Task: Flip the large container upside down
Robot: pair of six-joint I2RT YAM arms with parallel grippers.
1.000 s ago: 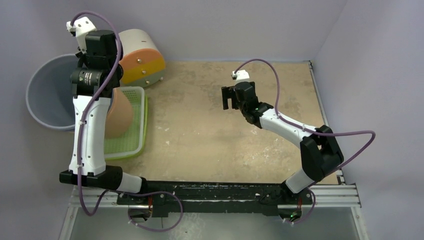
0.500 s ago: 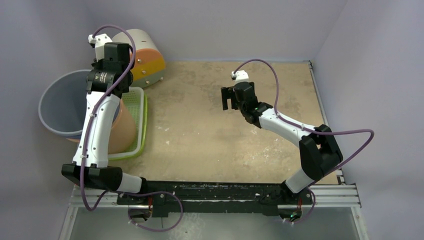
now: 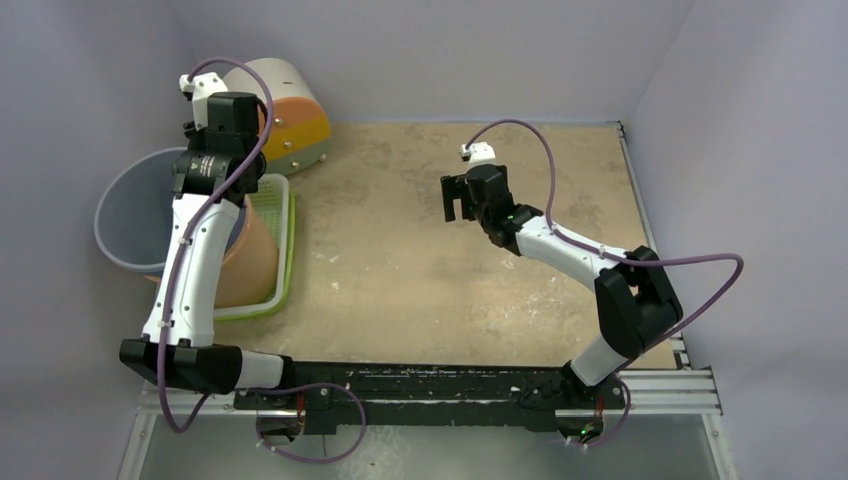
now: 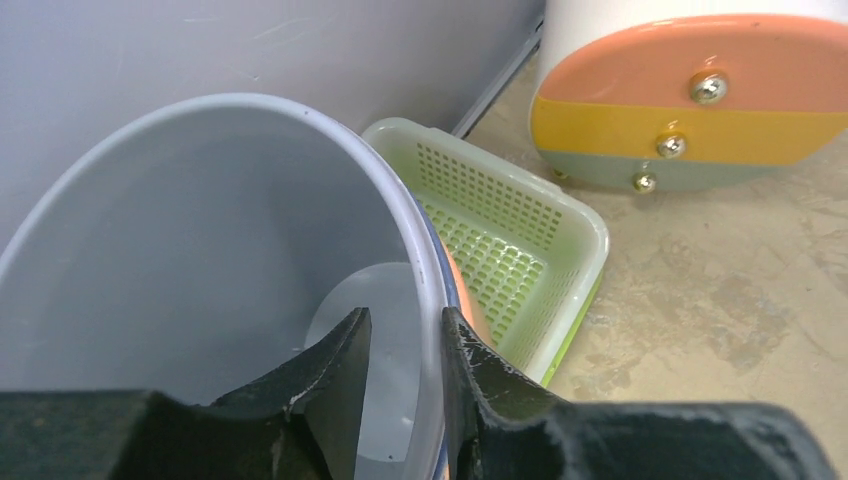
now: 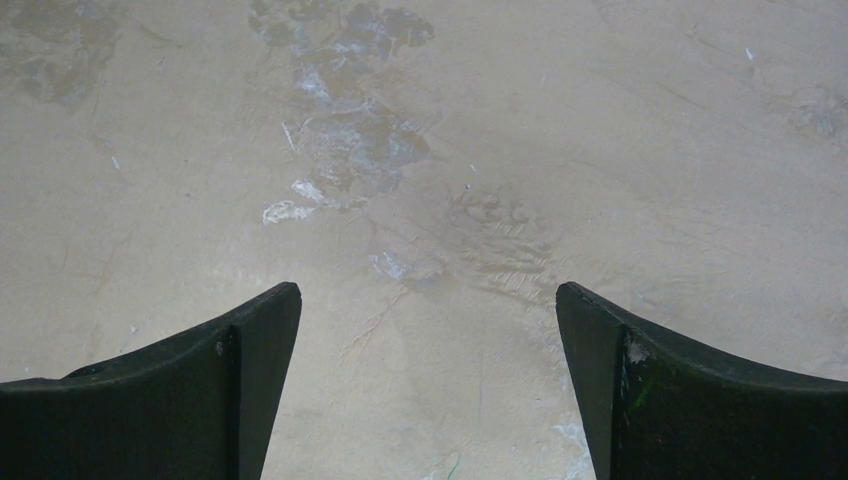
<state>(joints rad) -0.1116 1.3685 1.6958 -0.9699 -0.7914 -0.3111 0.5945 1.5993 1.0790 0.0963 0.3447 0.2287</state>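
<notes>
Left wrist view: your left tool (image 4: 405, 318) is partly open around the bucket (image 4: 200, 230) rim, one finger inside, one outside. The bucket is mouth-up, just left of the basket (image 4: 520, 215). The bucket's outer side is orange. Your right tool (image 5: 428, 292) gapes wide over the desk (image 5: 430, 150), well right of the basket.

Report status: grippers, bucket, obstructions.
Left gripper partly open around grey bucket rim; right gripper open, empty. Bucket mouth up, not inverted. Green basket alongside.
</notes>
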